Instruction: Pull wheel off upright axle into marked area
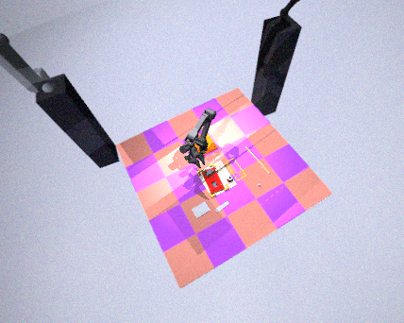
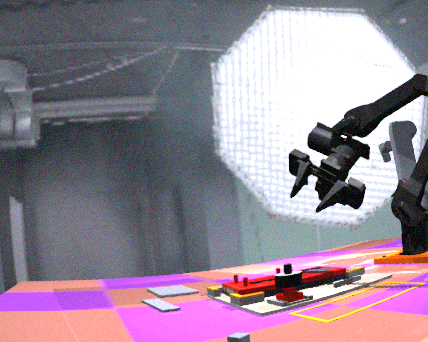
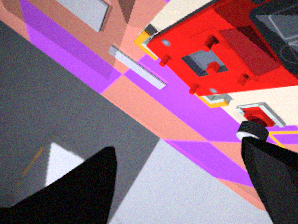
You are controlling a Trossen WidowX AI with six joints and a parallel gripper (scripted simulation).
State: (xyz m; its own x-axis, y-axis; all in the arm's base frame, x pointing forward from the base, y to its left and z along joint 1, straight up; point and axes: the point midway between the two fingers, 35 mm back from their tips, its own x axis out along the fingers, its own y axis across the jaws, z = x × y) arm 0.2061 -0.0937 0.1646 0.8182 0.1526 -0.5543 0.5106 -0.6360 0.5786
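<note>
The claw [image 2: 311,192], spread and carrying nothing, is hovering above the desk [image 2: 186,320] middle during the approach, needing to descend onto the wheel [image 2: 288,279] sitting on its axle.
</note>
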